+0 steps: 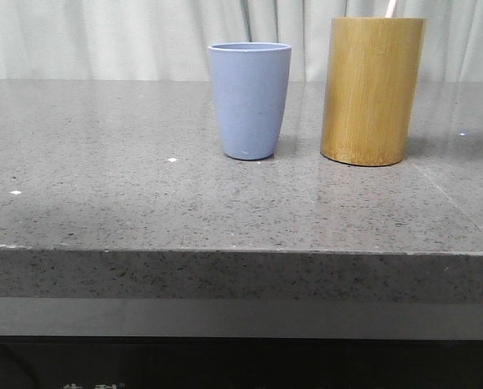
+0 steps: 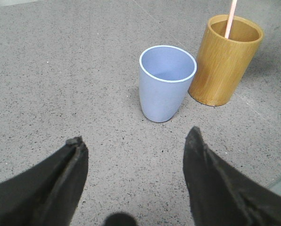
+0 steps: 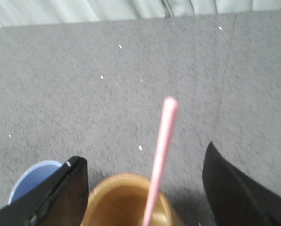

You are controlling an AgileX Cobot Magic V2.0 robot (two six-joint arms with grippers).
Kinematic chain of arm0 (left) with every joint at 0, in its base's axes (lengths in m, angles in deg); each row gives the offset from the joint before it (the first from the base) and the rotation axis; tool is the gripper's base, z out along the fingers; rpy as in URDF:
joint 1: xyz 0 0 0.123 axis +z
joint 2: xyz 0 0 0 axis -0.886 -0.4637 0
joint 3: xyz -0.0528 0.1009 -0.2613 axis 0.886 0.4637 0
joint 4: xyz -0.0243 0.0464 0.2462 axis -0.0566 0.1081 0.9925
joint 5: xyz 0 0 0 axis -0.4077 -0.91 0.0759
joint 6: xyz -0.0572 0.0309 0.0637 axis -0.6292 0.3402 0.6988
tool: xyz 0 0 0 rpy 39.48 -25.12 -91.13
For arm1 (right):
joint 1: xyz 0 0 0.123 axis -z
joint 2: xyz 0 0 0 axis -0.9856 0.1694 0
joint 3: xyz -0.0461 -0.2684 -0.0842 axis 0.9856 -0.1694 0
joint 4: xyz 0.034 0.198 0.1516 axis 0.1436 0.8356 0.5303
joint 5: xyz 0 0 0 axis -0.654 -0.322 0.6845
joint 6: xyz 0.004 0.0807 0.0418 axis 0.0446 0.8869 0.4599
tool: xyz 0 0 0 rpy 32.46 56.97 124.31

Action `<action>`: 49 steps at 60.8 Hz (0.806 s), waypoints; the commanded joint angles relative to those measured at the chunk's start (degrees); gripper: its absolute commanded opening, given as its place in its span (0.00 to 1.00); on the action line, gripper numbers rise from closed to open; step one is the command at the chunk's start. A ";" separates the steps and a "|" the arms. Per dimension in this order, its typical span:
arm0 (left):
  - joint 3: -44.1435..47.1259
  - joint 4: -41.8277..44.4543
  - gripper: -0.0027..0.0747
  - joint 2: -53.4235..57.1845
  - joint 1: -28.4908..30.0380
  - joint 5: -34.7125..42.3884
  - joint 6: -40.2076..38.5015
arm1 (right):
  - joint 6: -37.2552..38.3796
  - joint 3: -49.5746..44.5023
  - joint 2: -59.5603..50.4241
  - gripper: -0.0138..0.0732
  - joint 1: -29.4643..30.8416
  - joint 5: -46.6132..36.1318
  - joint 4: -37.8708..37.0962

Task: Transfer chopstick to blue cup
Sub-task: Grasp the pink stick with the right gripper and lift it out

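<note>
The blue cup [image 1: 250, 99] stands upright on the grey table, empty inside in the left wrist view [image 2: 166, 82]. Right of it stands a tan bamboo cylinder [image 1: 372, 91]. A pale pink chopstick [image 3: 160, 155] stands in the cylinder, leaning; its tip shows over the rim in the front view [image 1: 391, 8] and the left wrist view [image 2: 230, 20]. My right gripper [image 3: 145, 160] is open above the cylinder [image 3: 126, 200], the chopstick between its fingers, not touched. My left gripper [image 2: 136, 141] is open and empty, above the table short of the cup. Neither gripper shows in the front view.
The grey speckled table [image 1: 104, 162] has its front edge near the camera and a pale curtain [image 1: 104, 36] behind. The cup and cylinder stand close together with a narrow gap. A table seam [image 3: 225, 80] runs past the cylinder.
</note>
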 commanded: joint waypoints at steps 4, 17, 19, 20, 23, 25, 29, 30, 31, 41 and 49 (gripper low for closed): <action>-1.66 -0.70 0.61 0.86 0.05 4.47 -0.58 | -1.17 5.11 2.87 0.76 -0.47 -6.13 4.23; -1.66 -0.70 0.61 0.86 0.05 4.47 -0.58 | -1.27 7.62 8.00 0.76 -0.47 -7.39 7.31; -1.66 -0.70 0.61 0.86 0.05 4.47 -0.58 | -1.27 7.68 8.29 0.76 -0.47 -7.42 7.80; -1.66 -0.70 0.61 0.86 0.05 4.47 -0.58 | -1.28 7.68 8.44 0.76 -0.47 -7.42 8.14; -1.66 -0.70 0.61 0.86 0.05 4.47 -0.58 | -1.33 7.68 8.63 0.75 -0.47 -7.42 8.54; -1.66 -0.70 0.61 0.86 0.05 4.47 -0.58 | -1.44 7.68 8.63 0.72 -0.47 -7.18 8.54; -1.66 -0.70 0.61 0.86 0.05 4.47 -0.58 | -2.27 7.76 8.58 0.63 -0.47 -6.63 8.54; -1.66 -0.70 0.61 0.86 0.05 4.47 -0.58 | -2.41 7.76 8.58 0.60 -0.47 -6.39 8.60; -1.66 -0.70 0.61 0.86 0.05 4.47 -0.58 | -2.38 7.82 8.58 0.57 -0.47 -6.17 8.60; -1.66 -0.70 0.61 0.86 0.05 4.37 -0.58 | -2.38 7.82 8.58 0.39 -0.47 -4.56 8.74; -1.66 -0.70 0.61 0.86 0.05 4.37 -0.58 | -2.43 7.82 8.53 0.29 -0.47 -4.31 8.74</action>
